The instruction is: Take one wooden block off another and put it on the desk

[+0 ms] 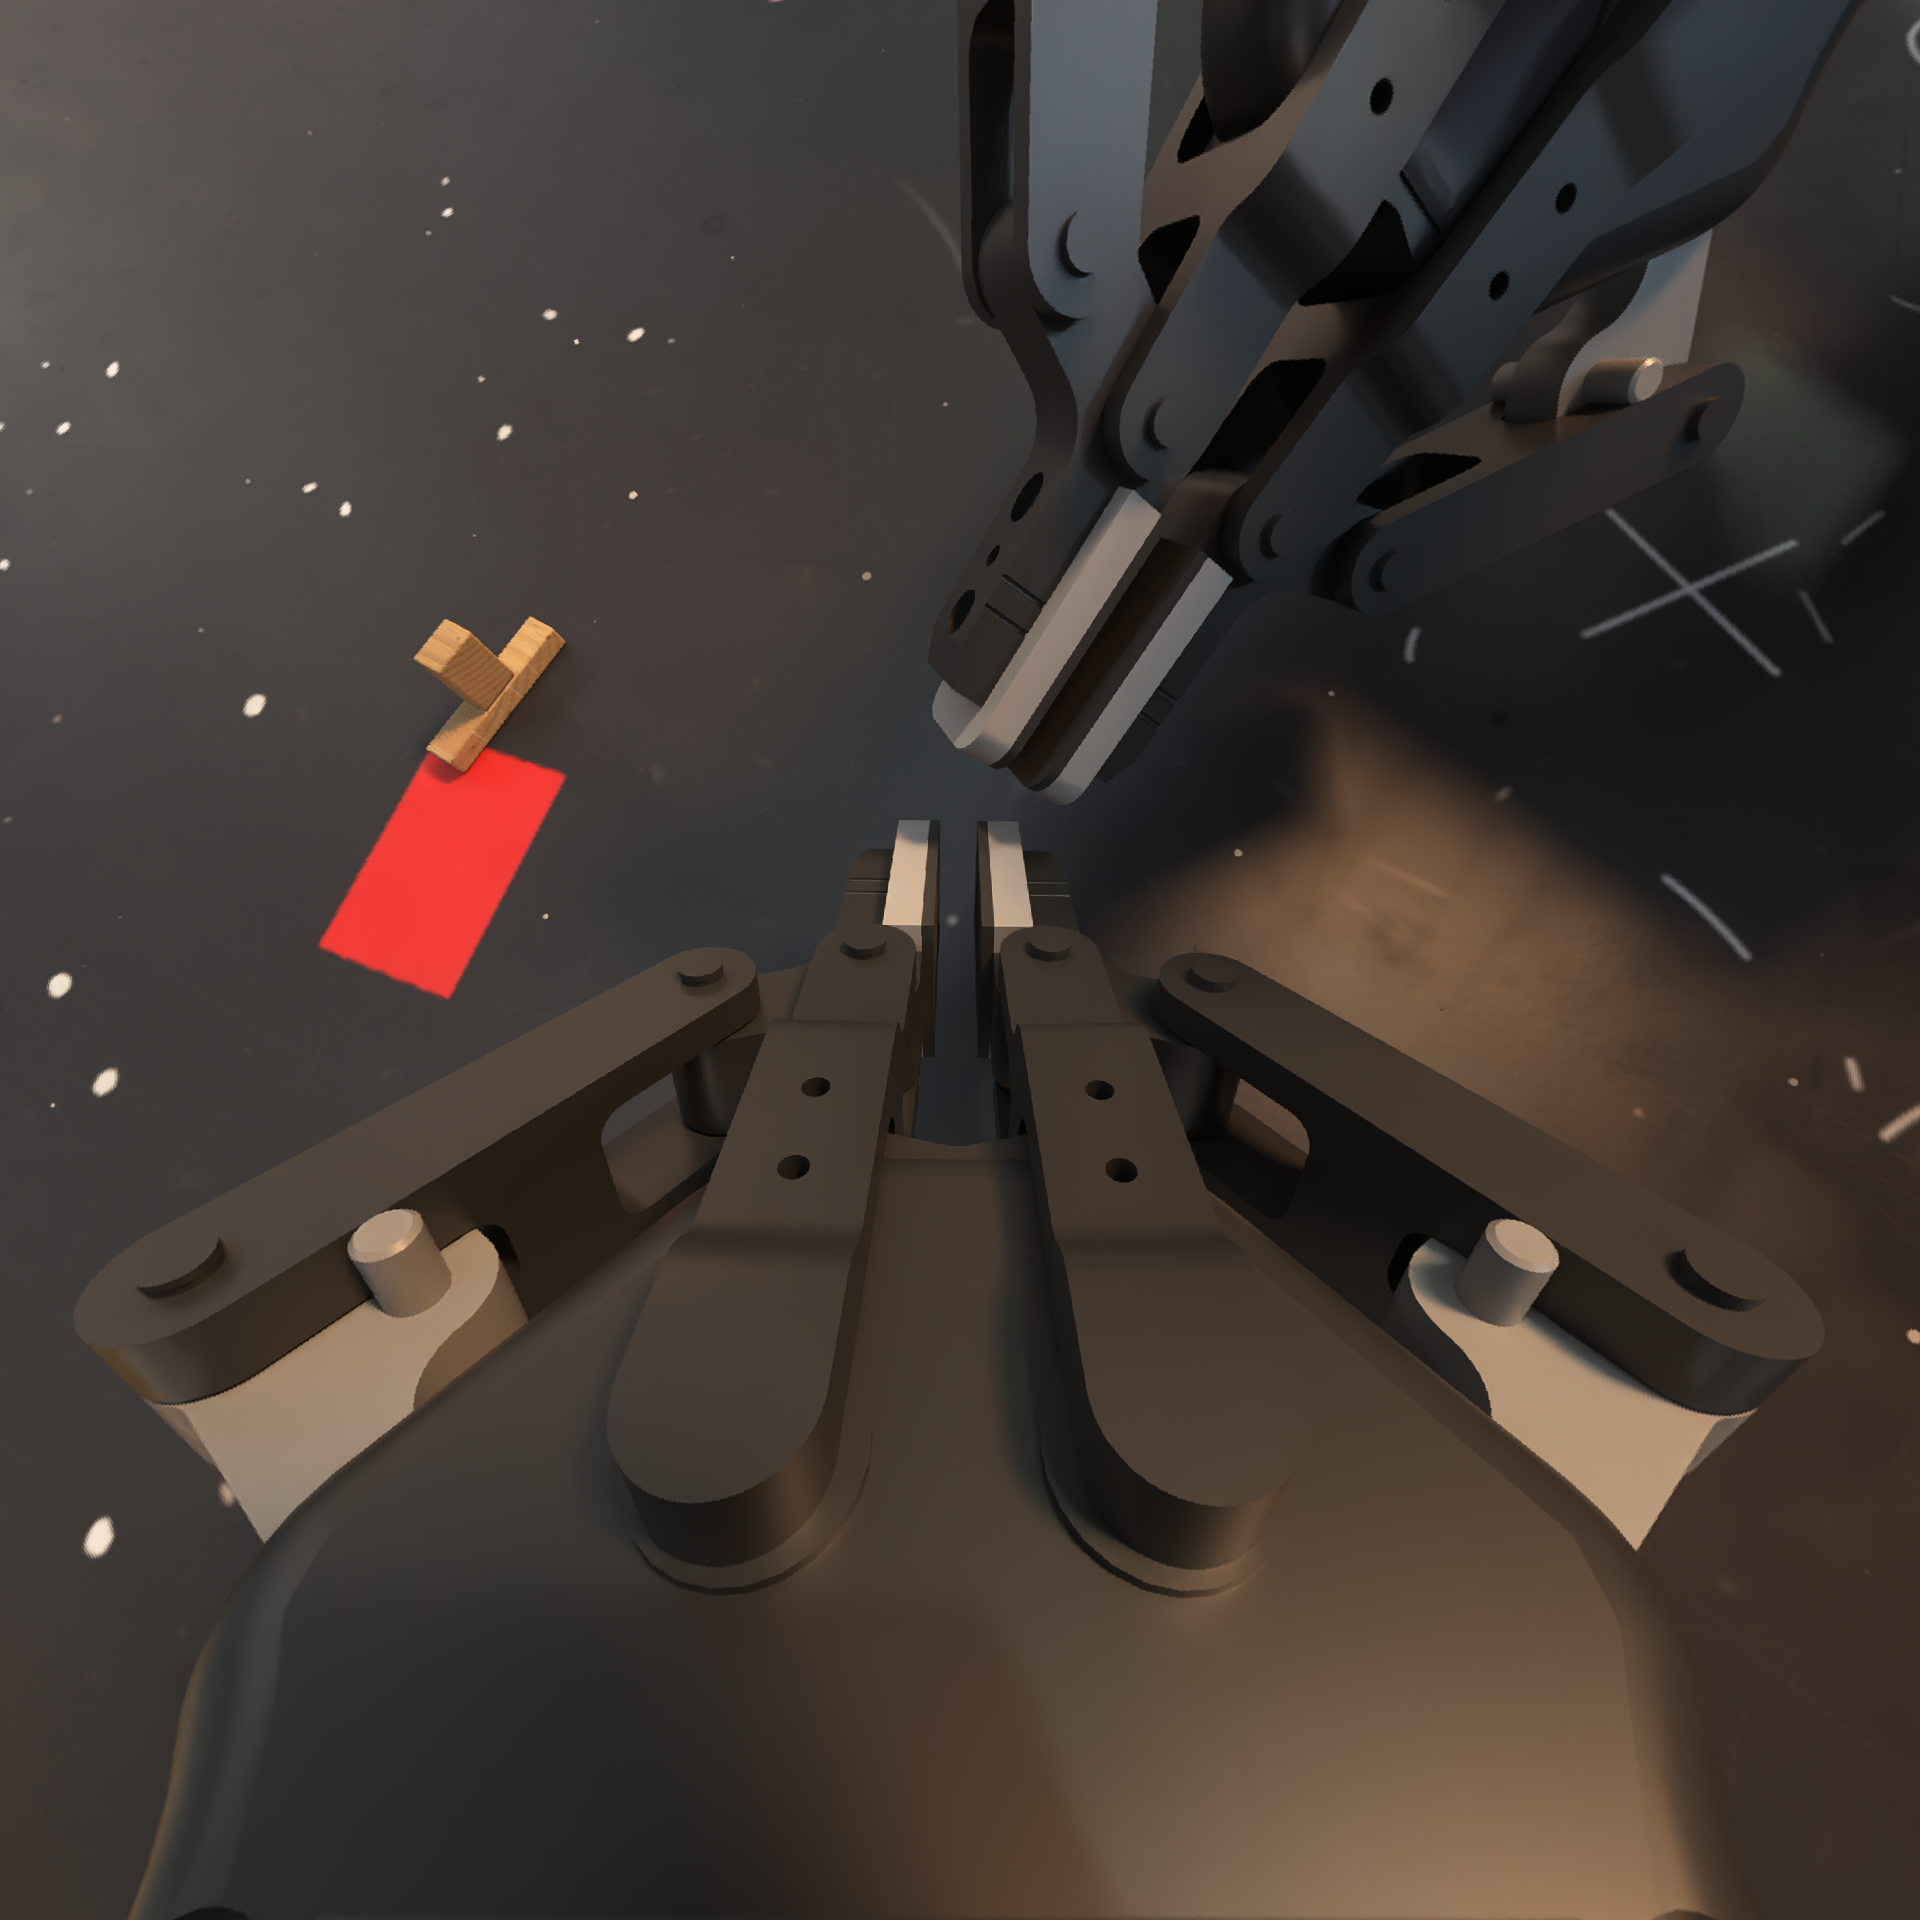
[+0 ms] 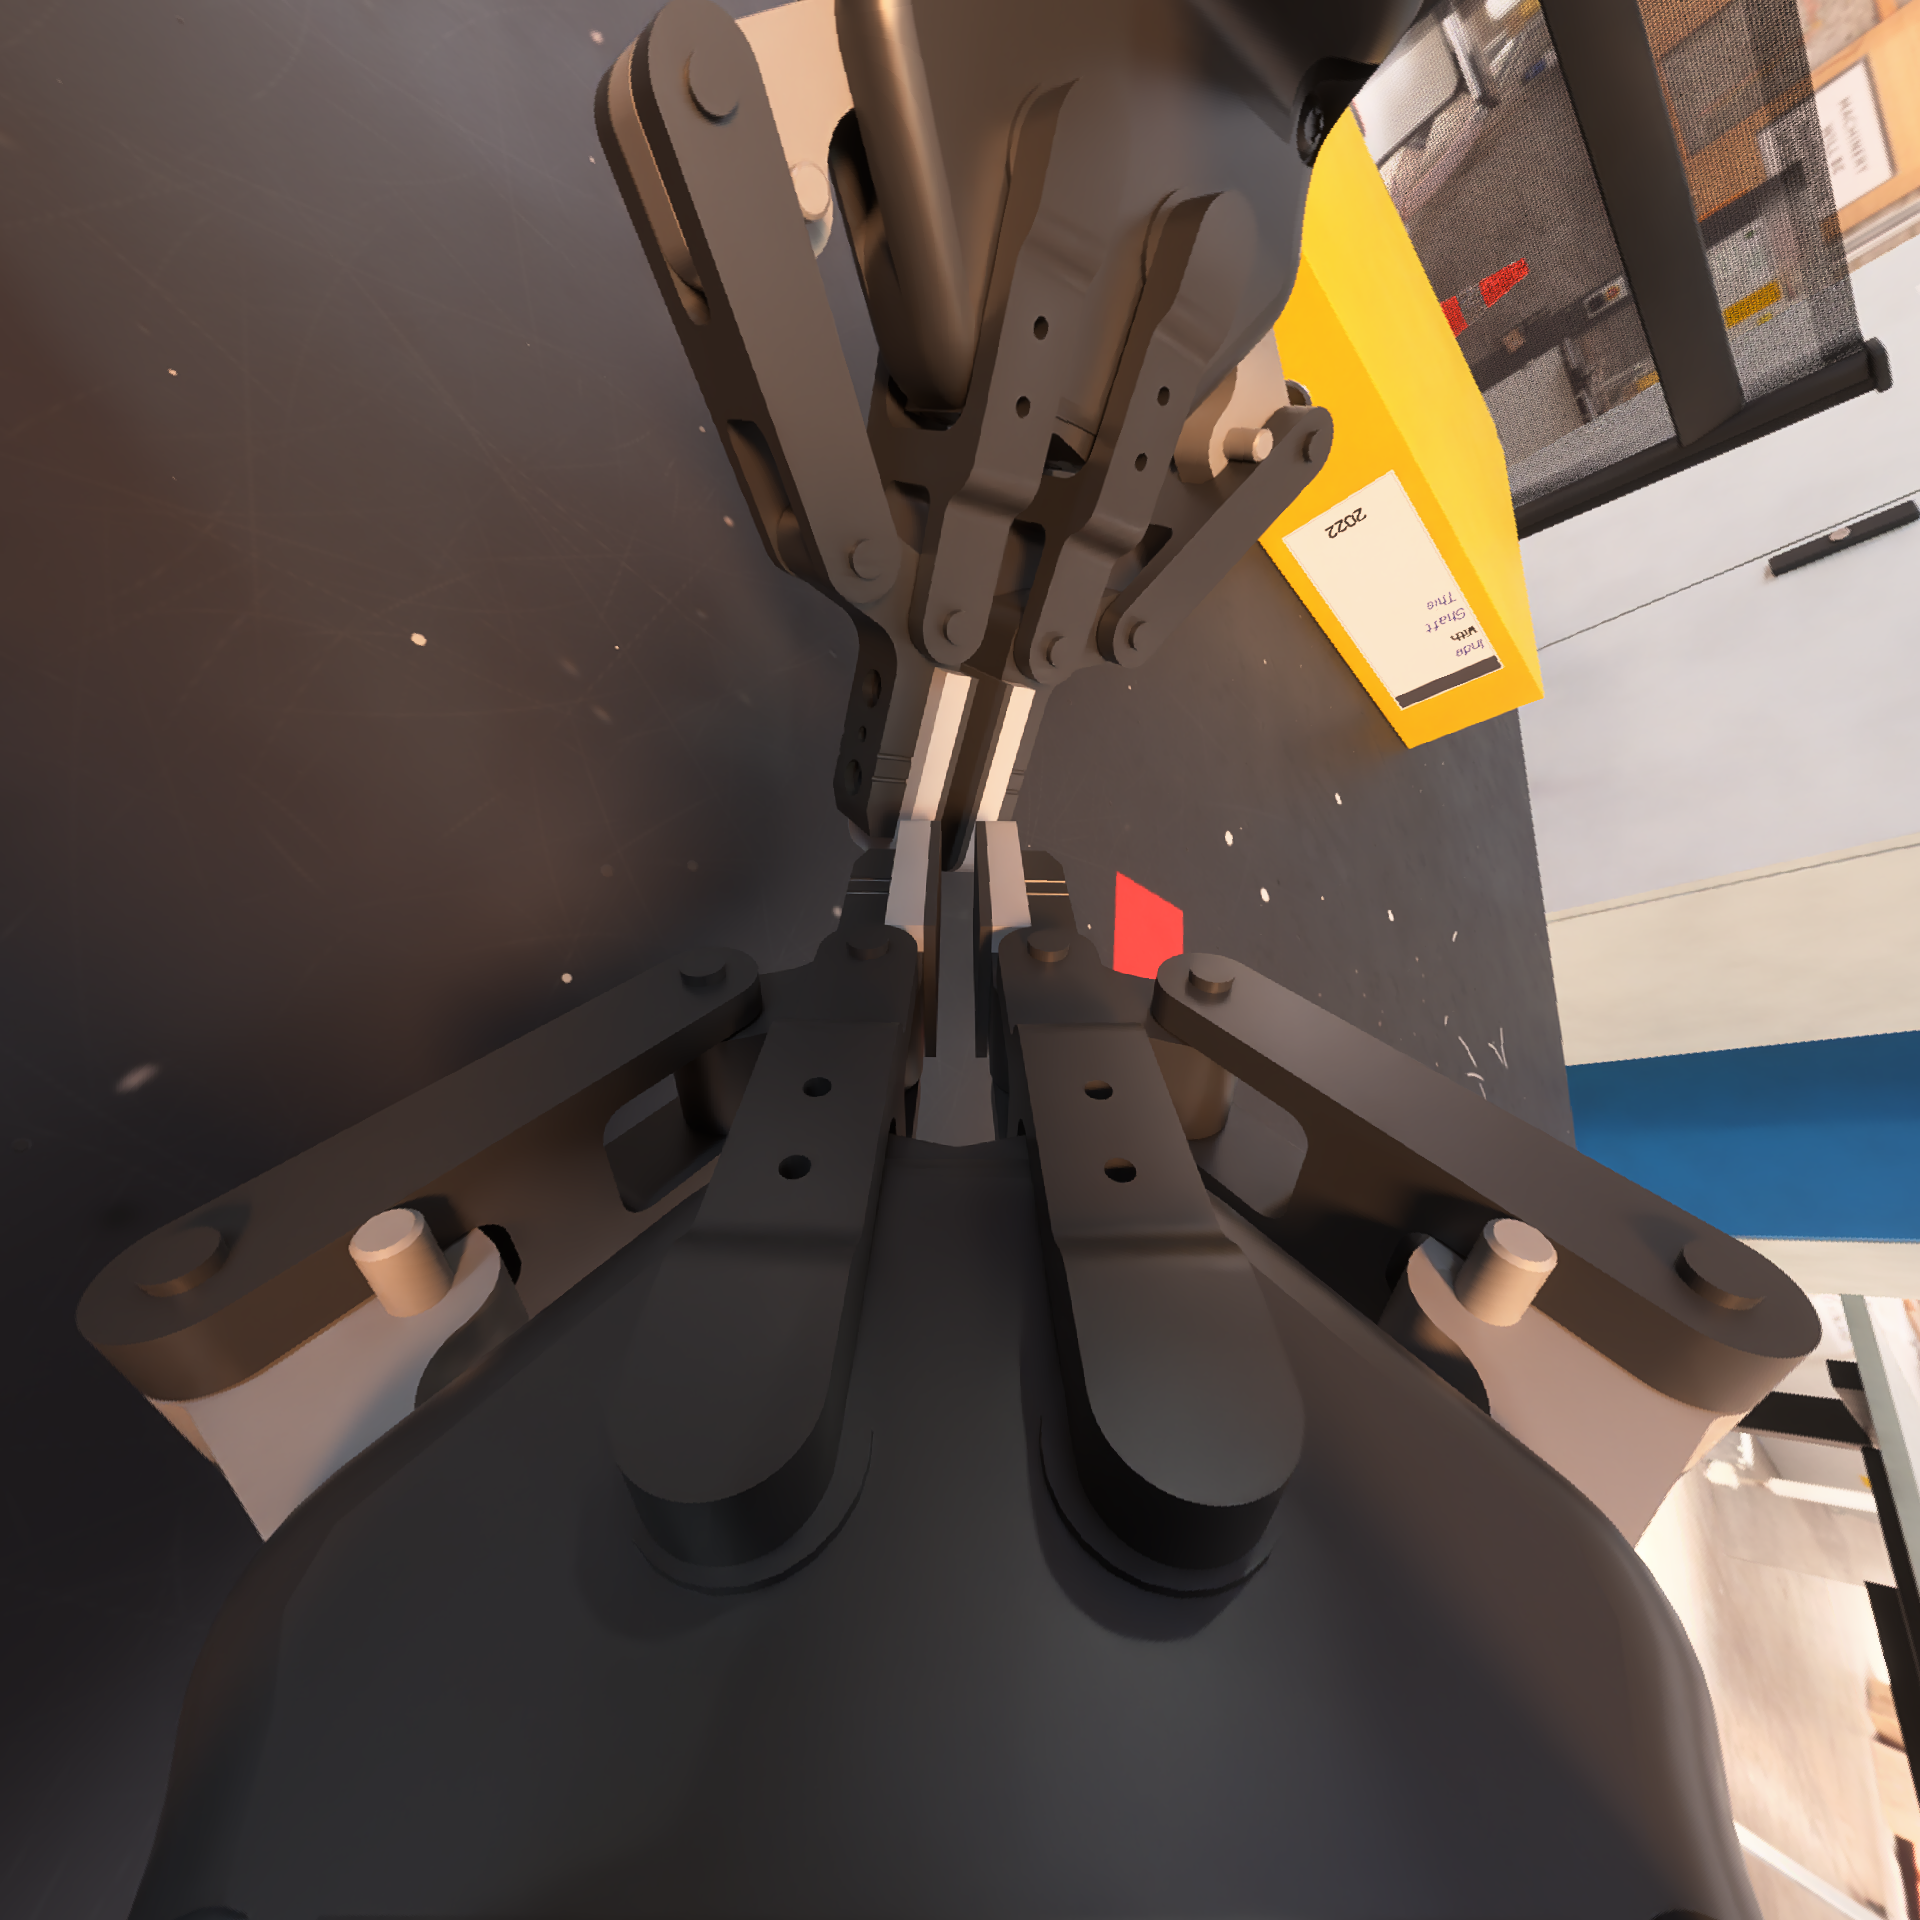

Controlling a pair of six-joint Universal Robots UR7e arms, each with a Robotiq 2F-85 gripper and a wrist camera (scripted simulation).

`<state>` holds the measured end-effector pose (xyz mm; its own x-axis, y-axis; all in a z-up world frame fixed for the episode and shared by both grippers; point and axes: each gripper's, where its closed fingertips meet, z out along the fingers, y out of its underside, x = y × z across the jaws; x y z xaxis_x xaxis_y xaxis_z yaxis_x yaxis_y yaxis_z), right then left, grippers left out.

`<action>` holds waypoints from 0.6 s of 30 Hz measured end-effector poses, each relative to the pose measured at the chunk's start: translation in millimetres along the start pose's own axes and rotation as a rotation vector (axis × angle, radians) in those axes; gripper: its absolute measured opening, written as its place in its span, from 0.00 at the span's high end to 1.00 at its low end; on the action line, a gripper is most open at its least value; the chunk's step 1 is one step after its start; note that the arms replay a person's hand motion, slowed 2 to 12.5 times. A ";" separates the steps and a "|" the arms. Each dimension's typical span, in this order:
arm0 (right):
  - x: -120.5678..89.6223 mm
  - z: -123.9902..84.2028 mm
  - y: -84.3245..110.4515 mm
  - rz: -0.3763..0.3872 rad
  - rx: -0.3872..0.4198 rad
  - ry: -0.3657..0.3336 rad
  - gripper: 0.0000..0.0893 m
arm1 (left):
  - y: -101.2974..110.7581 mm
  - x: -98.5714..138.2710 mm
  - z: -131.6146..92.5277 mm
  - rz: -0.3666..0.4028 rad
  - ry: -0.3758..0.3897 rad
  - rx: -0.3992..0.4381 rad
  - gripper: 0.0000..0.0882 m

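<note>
2 stacked blocks (image 1: 488,686) on the table (image 1: 260,260); both grippers' jaws closed, empty: open before descending squarely over the top block.

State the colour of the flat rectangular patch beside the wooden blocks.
Red, clearest in the left wrist view.

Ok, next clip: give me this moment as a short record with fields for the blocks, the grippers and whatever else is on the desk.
blocks: two wooden blocks, one lying crosswise on the other, untouched
red patch: red rectangle flat on the desk, its corner at the lower block's end
left gripper: shut, empty, away from the blocks
right gripper: shut, empty, tip to tip with the left
other: yellow binder with a label, near the desk's edge
task state: not begun
</note>
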<state>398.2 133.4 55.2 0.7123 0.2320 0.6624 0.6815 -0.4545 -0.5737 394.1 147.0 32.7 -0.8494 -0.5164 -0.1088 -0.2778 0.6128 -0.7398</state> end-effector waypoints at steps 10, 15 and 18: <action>-3.7 2.7 0.8 -0.034 -0.029 -0.007 0.94 | 2.5 3.1 -3.2 0.017 0.002 -0.048 0.93; -7.2 4.1 2.7 -0.053 -0.049 -0.021 0.94 | 4.0 2.4 -4.5 0.028 -0.008 -0.068 0.93; -8.5 4.9 2.6 -0.066 -0.054 -0.025 0.94 | 5.7 2.0 -4.8 0.031 -0.013 -0.081 0.93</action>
<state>394.8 134.5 45.8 0.6702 0.2841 0.6857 0.7178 -0.4831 -0.5015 388.7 152.4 31.4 -0.8526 -0.5035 -0.1396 -0.2873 0.6749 -0.6797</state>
